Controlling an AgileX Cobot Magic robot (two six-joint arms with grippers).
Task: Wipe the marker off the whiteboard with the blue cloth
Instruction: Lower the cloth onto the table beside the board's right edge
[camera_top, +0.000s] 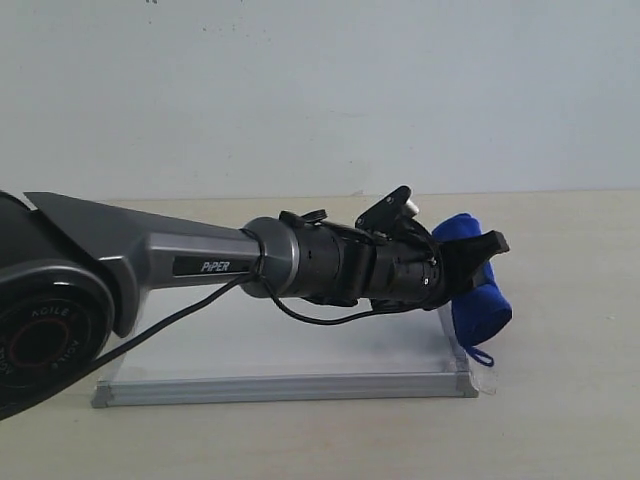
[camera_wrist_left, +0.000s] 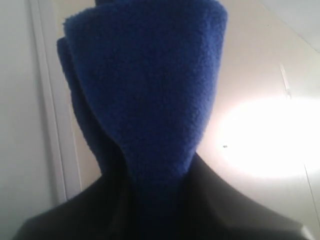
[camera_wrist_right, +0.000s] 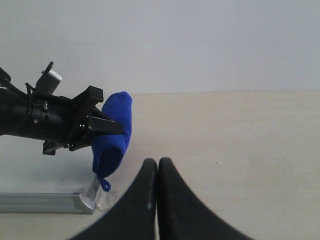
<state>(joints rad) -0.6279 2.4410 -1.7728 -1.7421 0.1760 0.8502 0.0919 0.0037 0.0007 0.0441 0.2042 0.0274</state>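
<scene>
The left tool (camera_top: 478, 262) is clamped on the cloth (camera_top: 482, 305), holding it at the right end of the board (camera_top: 300, 386). The board lies flat on the pale worktop (camera_top: 560, 300). The cloth's loop (camera_top: 483, 357) hangs by the board's near right corner. The right tool (camera_wrist_right: 158, 167) is off the board, above the worktop, its fingers pressed together.

Left claw (camera_top: 478, 266) clamped, right claw (camera_wrist_right: 158, 169) closed.

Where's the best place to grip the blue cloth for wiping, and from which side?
Probably across the roll's middle, coming from over the whiteboard, as the left gripper does: the thick blue cloth fills the jaws, and its lower end with the loop hangs free toward the board.
</scene>
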